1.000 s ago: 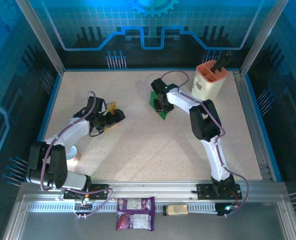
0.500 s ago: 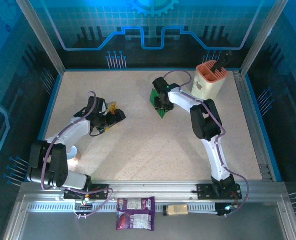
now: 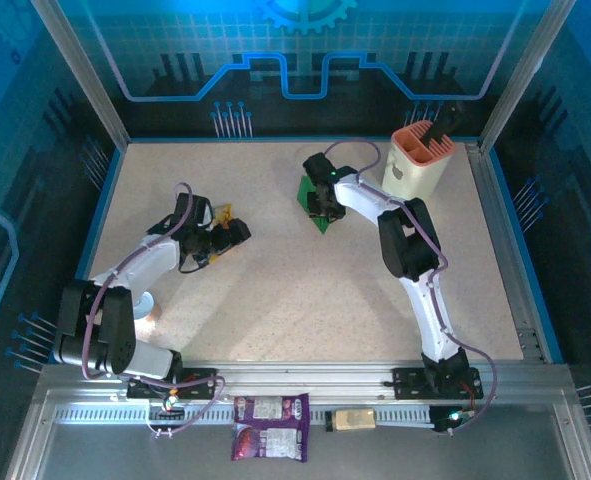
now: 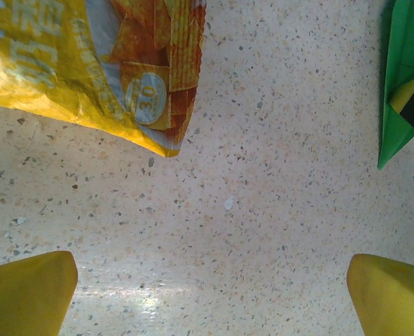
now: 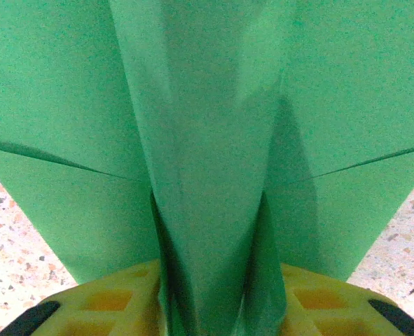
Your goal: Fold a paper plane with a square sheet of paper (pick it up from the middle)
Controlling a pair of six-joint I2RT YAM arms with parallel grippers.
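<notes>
the right gripper (image 3: 320, 205) sits toward the back middle of the speckled table (image 3: 305, 300), its yellow fingers (image 5: 101, 304) drawn in narrow and pinching the raised central fold of the creased green paper (image 5: 207, 126), whose two flaps spread out to either side. the left gripper (image 4: 210, 294) hovers over bare tabletop on the left side with its jaws spread wide and holding nothing. a yellow snack packet (image 4: 101, 63) lies just ahead of it, well apart from the paper.
</notes>
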